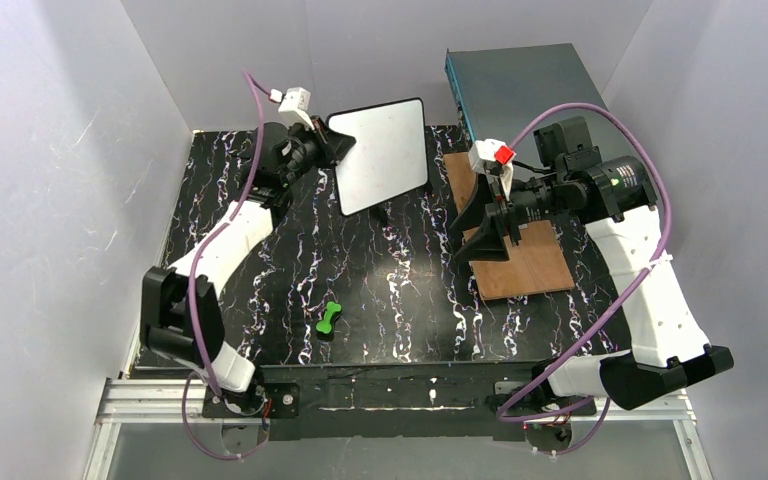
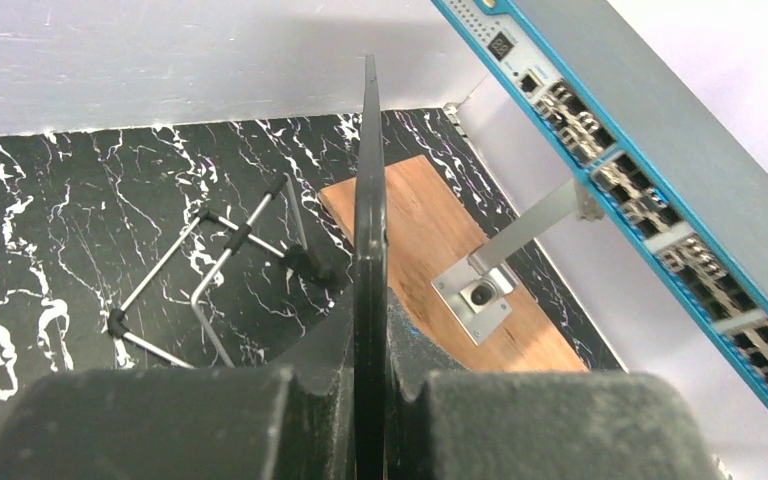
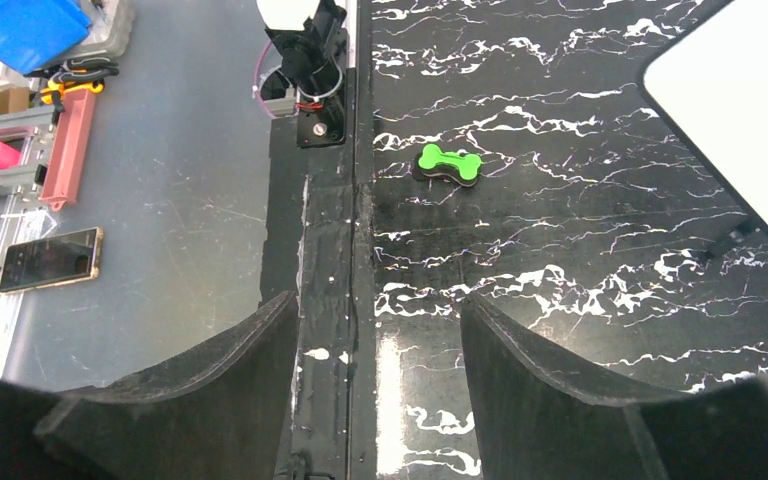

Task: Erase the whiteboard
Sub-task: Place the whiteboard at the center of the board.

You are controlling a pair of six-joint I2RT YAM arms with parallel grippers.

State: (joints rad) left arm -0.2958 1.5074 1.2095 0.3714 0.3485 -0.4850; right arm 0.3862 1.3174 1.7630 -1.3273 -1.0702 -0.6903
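The whiteboard (image 1: 380, 155) is held tilted just left of the wooden board (image 1: 520, 250), toward its far end, and its white face is seen blank from above. It is clamped at its left edge by the left gripper (image 1: 332, 140). From the left wrist the thin black frame is seen edge-on, pinched tight between the two fingers (image 2: 210, 420). A wire stand (image 2: 210, 280) is seen on the black marbled table (image 1: 400, 300), left of the wooden board; whether it touches the whiteboard cannot be told. The right gripper (image 3: 378, 305) is poised over the wooden board's left edge, fingers spread wide, nothing held between them. A green bone-shaped piece (image 1: 330, 318) is seen lying well left of the wooden board, nearer the arm bases. A grey-teal box (image 1: 520, 90) is held up above the wooden board by a metal bracket.
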